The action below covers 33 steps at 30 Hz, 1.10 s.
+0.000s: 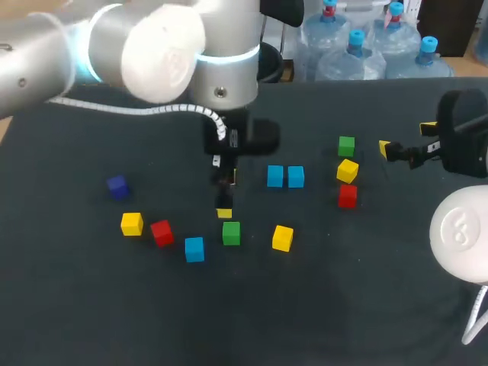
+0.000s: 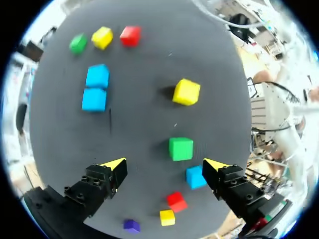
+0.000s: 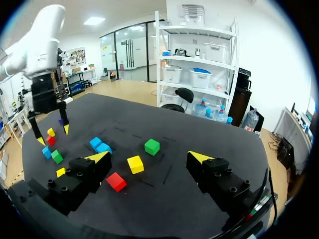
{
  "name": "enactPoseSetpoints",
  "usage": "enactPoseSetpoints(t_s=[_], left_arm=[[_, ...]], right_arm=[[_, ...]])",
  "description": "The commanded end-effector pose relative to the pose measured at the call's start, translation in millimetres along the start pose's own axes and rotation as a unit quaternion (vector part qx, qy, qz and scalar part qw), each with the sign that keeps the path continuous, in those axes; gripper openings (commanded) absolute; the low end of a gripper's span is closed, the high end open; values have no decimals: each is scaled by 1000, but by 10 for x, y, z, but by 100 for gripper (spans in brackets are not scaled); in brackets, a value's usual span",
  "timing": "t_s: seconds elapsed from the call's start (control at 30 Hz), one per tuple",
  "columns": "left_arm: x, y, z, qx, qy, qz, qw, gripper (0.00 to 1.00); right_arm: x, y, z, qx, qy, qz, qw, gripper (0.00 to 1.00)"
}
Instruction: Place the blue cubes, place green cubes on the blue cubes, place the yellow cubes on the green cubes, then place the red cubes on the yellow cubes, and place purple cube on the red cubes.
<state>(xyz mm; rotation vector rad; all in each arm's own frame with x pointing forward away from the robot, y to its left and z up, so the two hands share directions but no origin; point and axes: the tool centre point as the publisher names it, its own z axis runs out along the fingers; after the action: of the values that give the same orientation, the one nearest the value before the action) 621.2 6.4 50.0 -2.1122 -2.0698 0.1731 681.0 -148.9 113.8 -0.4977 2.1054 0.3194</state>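
Note:
Two blue cubes (image 1: 285, 176) (image 2: 95, 87) lie side by side at mid-table. A green cube (image 1: 346, 146), a yellow cube (image 1: 347, 170) and a red cube (image 1: 347, 196) form a short line to their right. Nearer the front lie a green cube (image 1: 231, 232) (image 2: 180, 149), a blue cube (image 1: 194, 248) (image 2: 195, 177), a yellow cube (image 1: 282, 238), a red cube (image 1: 161, 232) and another yellow cube (image 1: 132, 223). The purple cube (image 1: 117, 185) sits at the left. My left gripper (image 1: 226, 195) (image 2: 165, 165) hangs open above the front green cube. My right gripper (image 1: 406, 139) (image 3: 149, 157) is open at the right, off the table surface, holding nothing.
All cubes lie singly on the dark table (image 1: 343, 305); none is stacked. My left arm (image 1: 221, 69) reaches in over the table's back middle. The right wrist view shows the green (image 3: 152, 146), yellow (image 3: 135, 164) and red (image 3: 115, 181) cubes ahead of its fingers.

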Motion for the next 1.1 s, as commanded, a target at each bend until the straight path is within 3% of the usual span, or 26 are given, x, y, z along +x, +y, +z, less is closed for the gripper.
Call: enactPoseSetpoints(t_s=[0.03, 0.2, 0.37, 0.53, 0.73, 0.93, 1.1], left_arm=[[106, -50, -70, 7, 3, -19, 1000, 100], [237, -149, -25, -3, -14, -50, 999, 100], [297, -256, 193, 2, -29, -62, 998, 100], [353, -362, 345, -5, -68, -66, 995, 100], [435, -435, 349, -34, -72, -66, 995, 100], [510, -479, 374, -37, -76, -59, 995, 100], [460, -514, 433, -32, -70, -48, 996, 100]], right_arm=[[-1, -10, -8, -2, 0, 0, 1000, 100], [-1, -10, -8, -2, 0, 0, 1000, 100], [-1, -10, -8, -2, 0, 0, 1000, 100], [-1, -10, -8, -2, 0, 0, 1000, 100], [-1, -10, -8, -2, 0, 0, 1000, 100], [-1, -10, -8, -2, 0, 0, 1000, 100], [-1, -10, -8, -2, 0, 0, 1000, 100]])
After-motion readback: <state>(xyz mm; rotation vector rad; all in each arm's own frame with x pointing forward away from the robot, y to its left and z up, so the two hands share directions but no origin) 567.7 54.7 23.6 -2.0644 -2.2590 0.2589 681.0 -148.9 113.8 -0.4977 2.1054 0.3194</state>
